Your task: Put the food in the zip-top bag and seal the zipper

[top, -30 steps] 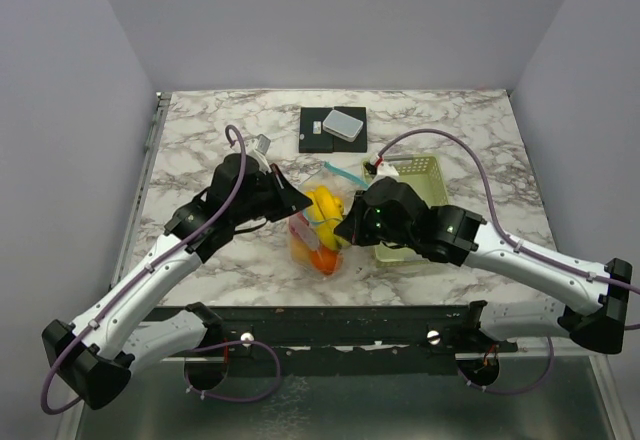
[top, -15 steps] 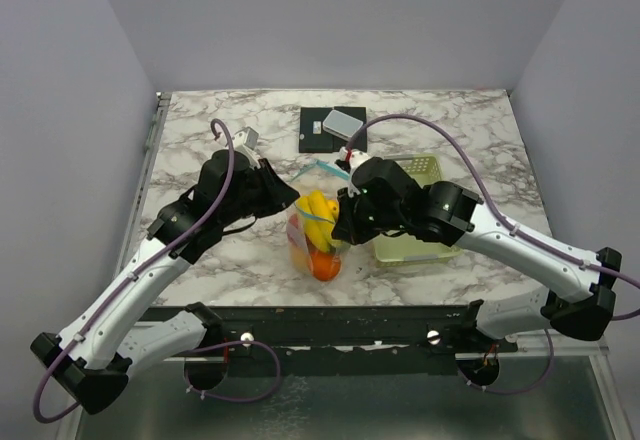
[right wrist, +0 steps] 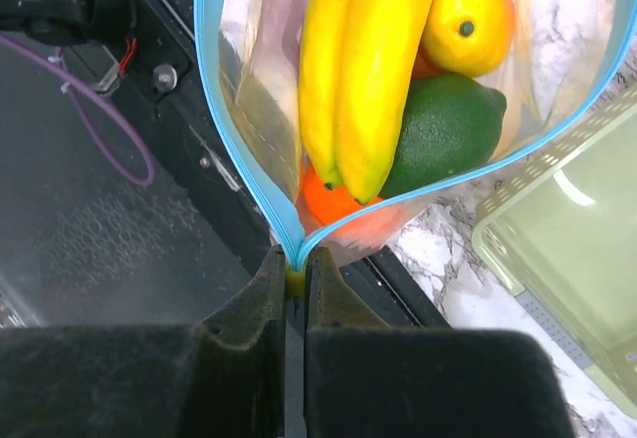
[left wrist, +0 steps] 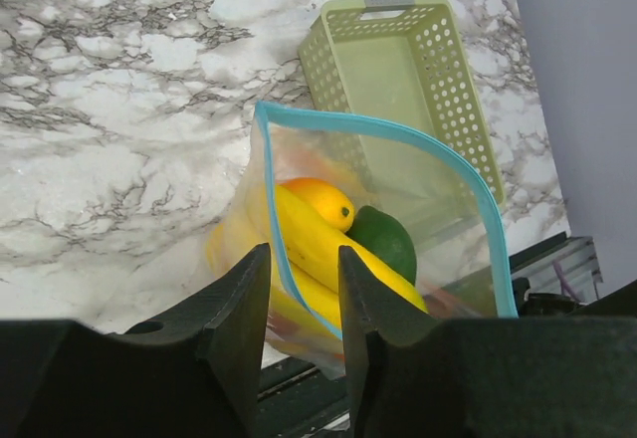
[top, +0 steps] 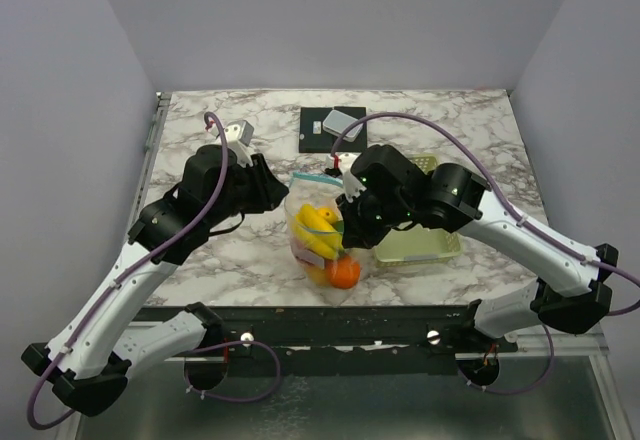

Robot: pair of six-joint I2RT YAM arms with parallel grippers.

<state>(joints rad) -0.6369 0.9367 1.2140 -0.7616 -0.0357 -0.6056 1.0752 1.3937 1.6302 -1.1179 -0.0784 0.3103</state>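
Note:
The clear zip-top bag (top: pixel 318 228) hangs between both grippers with its mouth open. Inside lie the food: two yellow bananas (right wrist: pixel 368 70), a lemon (right wrist: pixel 468 20), a dark green fruit (right wrist: pixel 443 124) and an orange (top: pixel 343 274) at the bottom. My right gripper (right wrist: pixel 295 279) is shut on the end of the light blue zipper (right wrist: pixel 214 109), where both strips meet. My left gripper (left wrist: pixel 304 299) has its jaws apart, and the zipper (left wrist: pixel 398 137) edge passes through the gap without being pinched. The top view shows the left gripper (top: pixel 283 192) at the bag's left edge and the right gripper (top: pixel 347 222) at its right.
The pale yellow-green slotted basket (top: pixel 425 245) stands just right of the bag, under the right arm, with nothing in it (left wrist: pixel 398 70). A black pad with a grey box (top: pixel 335 125) lies at the back. The table's front edge and dark frame (right wrist: pixel 119 159) lie below the bag.
Both grippers have risen and moved apart, lifting the bag. Its mouth has spread wider and the fruits have sagged toward the bottom, the orange lowest.

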